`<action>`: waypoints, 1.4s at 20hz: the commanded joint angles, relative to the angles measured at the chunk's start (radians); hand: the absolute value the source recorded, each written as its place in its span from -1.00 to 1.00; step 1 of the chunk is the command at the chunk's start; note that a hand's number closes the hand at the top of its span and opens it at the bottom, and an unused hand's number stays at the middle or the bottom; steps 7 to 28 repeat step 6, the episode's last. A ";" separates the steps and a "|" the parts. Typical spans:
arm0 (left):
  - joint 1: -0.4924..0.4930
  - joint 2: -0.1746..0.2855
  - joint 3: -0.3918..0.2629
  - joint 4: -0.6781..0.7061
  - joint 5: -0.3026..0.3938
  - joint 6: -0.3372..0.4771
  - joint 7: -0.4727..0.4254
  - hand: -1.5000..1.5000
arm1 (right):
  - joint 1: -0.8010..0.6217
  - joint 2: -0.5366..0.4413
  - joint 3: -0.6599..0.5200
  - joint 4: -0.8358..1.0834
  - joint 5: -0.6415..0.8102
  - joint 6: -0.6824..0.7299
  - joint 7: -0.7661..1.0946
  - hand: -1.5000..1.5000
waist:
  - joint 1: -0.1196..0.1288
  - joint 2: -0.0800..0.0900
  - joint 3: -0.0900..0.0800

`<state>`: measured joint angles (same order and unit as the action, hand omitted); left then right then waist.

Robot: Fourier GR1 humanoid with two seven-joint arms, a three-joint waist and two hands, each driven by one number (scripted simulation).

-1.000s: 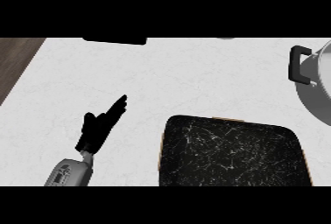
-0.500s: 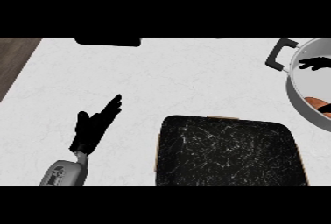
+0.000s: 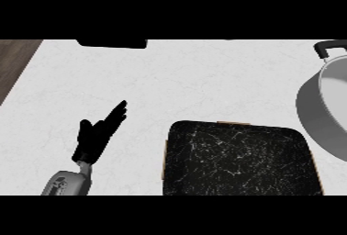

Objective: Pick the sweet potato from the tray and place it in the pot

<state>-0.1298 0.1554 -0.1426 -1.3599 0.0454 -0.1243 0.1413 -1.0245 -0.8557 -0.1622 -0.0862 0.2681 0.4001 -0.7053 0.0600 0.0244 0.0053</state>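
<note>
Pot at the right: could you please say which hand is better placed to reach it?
Probably the right hand, though it is out of view: the left hand rests open across the tray from the pot.

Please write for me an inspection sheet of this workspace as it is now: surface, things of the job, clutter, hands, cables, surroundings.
Surface: white marbled counter.
Job's things: dark tray at lower centre, no sweet potato on its visible part; grey pot cut by the right edge, apart from the tray; sweet potato not seen anywhere.
Clutter: black object cut by the top edge, cannot identify.
Hands: left hand open, fingers straight, left of the tray, holding nothing; right hand not in view.
Cables: nothing seen.
Surroundings: wooden strip at upper left.
</note>
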 commanded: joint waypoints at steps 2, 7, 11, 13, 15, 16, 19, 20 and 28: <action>-0.012 0.020 0.021 0.017 0.010 -0.016 -0.002 0.00 | -0.021 -0.095 -0.121 0.054 -0.117 0.082 0.038 -1.00 | -0.001 0.008 0.001; -0.007 0.015 0.015 0.011 0.003 -0.015 -0.009 0.00 | 0.028 -0.140 -0.160 0.056 -0.157 0.152 0.015 -1.00 | 0.000 0.011 0.003; -0.007 0.015 0.015 0.011 0.003 -0.015 -0.009 0.00 | 0.028 -0.140 -0.160 0.056 -0.157 0.152 0.015 -1.00 | 0.000 0.011 0.003; -0.007 0.015 0.015 0.011 0.003 -0.015 -0.009 0.00 | 0.028 -0.140 -0.160 0.056 -0.157 0.152 0.015 -1.00 | 0.000 0.011 0.003; -0.007 0.015 0.015 0.011 0.003 -0.015 -0.009 0.00 | 0.028 -0.140 -0.160 0.056 -0.157 0.152 0.015 -1.00 | 0.000 0.011 0.003; -0.007 0.015 0.015 0.011 0.003 -0.015 -0.009 0.00 | 0.028 -0.140 -0.160 0.056 -0.157 0.152 0.015 -1.00 | 0.000 0.011 0.003; -0.007 0.015 0.015 0.011 0.003 -0.015 -0.009 0.00 | 0.028 -0.140 -0.160 0.056 -0.157 0.152 0.015 -1.00 | 0.000 0.011 0.003; -0.007 0.015 0.015 0.011 0.003 -0.015 -0.009 0.00 | 0.028 -0.140 -0.160 0.056 -0.157 0.152 0.015 -1.00 | 0.000 0.011 0.003; -0.007 0.015 0.015 0.011 0.003 -0.015 -0.009 0.00 | 0.028 -0.140 -0.160 0.056 -0.157 0.152 0.015 -1.00 | 0.000 0.011 0.003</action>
